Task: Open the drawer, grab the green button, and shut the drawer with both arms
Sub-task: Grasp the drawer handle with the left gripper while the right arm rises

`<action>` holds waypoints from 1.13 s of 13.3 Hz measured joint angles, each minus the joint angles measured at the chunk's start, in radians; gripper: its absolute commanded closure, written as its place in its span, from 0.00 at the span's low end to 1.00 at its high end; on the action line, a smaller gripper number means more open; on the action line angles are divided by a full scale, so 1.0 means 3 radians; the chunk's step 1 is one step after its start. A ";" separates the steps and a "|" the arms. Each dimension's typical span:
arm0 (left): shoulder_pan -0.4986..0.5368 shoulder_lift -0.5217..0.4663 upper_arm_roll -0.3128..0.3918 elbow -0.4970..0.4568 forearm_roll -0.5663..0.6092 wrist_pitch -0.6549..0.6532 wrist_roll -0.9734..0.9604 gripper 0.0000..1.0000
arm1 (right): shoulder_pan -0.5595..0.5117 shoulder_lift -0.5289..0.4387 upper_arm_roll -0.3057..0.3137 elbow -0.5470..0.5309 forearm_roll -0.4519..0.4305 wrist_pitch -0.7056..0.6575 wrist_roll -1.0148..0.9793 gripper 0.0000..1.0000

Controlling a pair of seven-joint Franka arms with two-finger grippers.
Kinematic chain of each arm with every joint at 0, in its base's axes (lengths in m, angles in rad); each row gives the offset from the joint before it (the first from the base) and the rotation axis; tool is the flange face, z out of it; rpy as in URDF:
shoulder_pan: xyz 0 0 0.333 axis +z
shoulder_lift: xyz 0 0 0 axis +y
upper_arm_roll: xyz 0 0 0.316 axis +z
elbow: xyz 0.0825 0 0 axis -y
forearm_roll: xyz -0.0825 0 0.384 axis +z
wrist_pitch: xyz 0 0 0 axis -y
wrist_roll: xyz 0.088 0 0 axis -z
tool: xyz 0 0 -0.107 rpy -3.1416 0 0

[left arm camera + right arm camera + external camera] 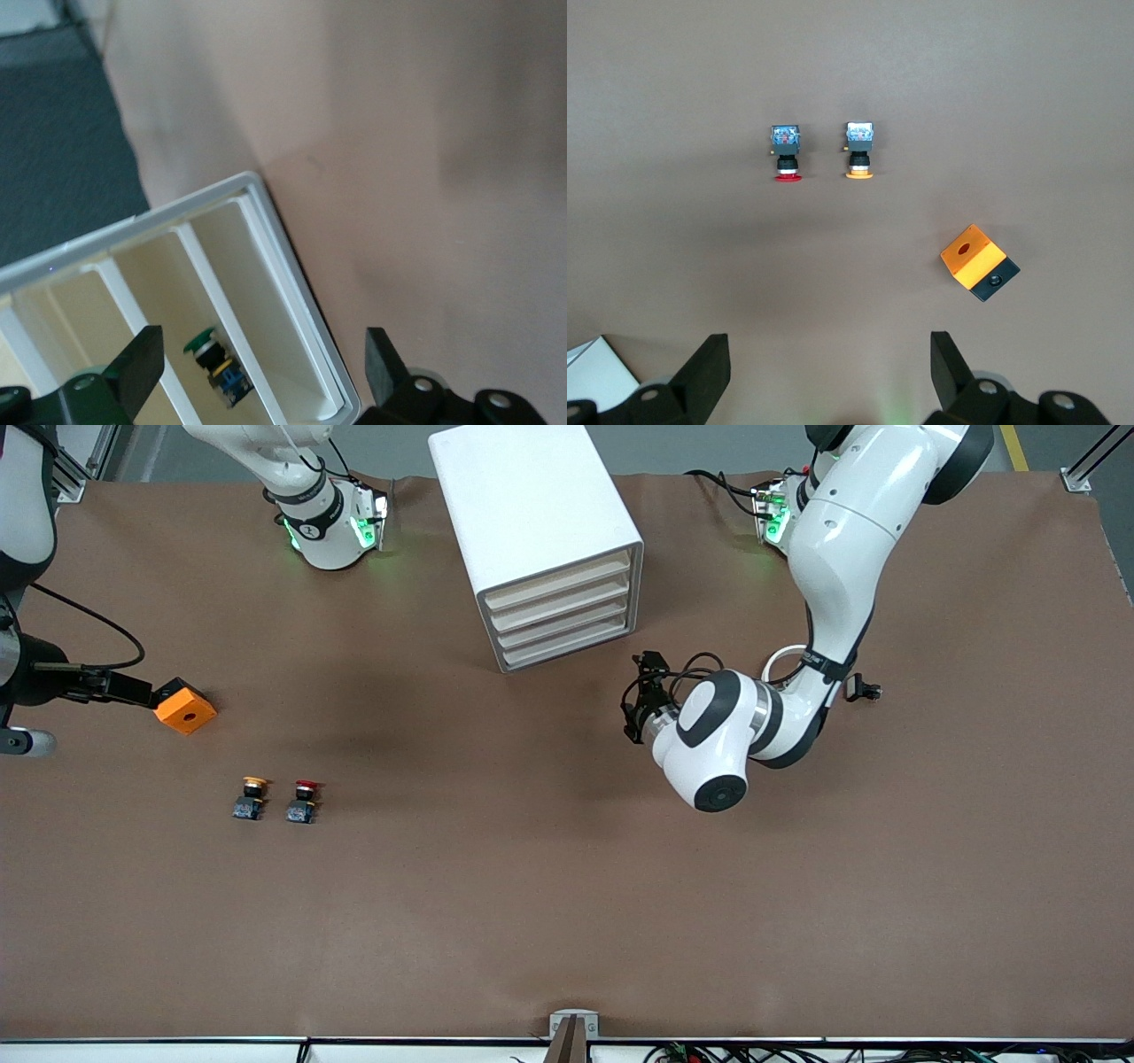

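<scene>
The white drawer cabinet (540,522) stands at the table's middle near the robots' bases. Its four compartments are open at the front. My left gripper (634,695) is open and empty, just in front of those compartments. In the left wrist view the open gripper (263,354) faces the cabinet (297,292). The green-capped button (215,363) lies inside it, in the second compartment from the frame edge next to the table. My right gripper (830,350) is open and empty, high over the table. It shows in the front view, where the right arm (323,522) reaches in from the left edge.
A yellow-capped button (252,797) and a red-capped button (303,801) stand toward the right arm's end, nearer the front camera. An orange box (184,707) lies beside them. All three show in the right wrist view: yellow (858,151), red (786,154), box (979,261).
</scene>
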 measured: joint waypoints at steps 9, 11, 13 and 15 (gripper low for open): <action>-0.0241 0.0365 -0.0001 -0.0008 -0.0220 -0.0469 -0.0468 0.48 | 0.0266 0.0001 0.0014 0.0035 0.0104 -0.0011 0.1069 0.00; -0.0290 0.0432 -0.0002 -0.0013 -0.0274 -0.0538 -0.0468 0.50 | 0.0395 0.0001 0.0017 0.0036 0.0115 -0.0016 0.1376 0.00; -0.0316 0.0480 -0.0002 -0.0027 -0.0384 -0.0559 -0.0468 0.50 | 0.0543 0.0001 0.0021 0.0037 0.0116 -0.0018 0.1698 0.00; -0.0331 0.0495 -0.0002 -0.0070 -0.0430 -0.0573 -0.0468 0.50 | 0.0673 0.0001 0.0024 0.0038 0.0117 -0.0018 0.1925 0.00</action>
